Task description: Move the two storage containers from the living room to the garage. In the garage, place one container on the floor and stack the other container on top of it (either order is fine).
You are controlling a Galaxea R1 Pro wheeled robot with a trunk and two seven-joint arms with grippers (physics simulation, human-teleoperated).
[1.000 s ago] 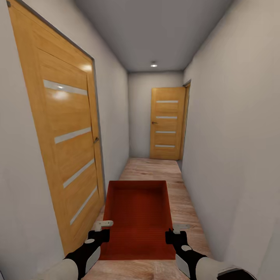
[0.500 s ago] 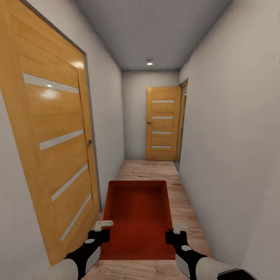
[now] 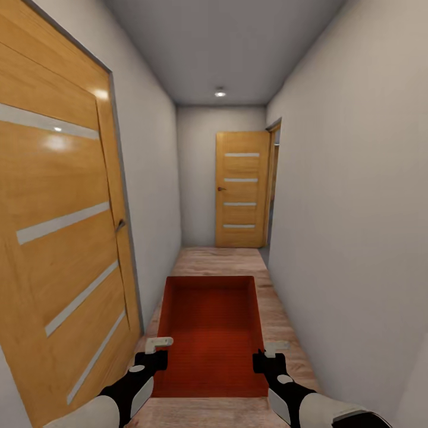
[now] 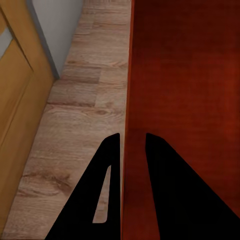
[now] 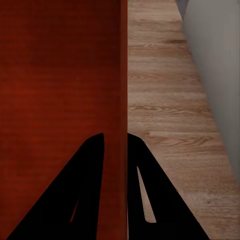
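Left gripper [image 3: 159, 348] narrowed onto the left wall of the storage container [image 3: 211, 333], one finger either side. Right gripper [image 3: 270, 351] clamps the right wall likewise. Container held between both, above hallway wood floor [image 3: 220, 258].

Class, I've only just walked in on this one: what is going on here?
The robot is carrying one red-orange storage container down a narrow hallway with a wood-plank floor. Its left hand grips the container's left wall and its right hand the right wall, each with one finger inside and one outside. A wooden door is close on the left, another door stands at the hallway's far end. The container looks empty.
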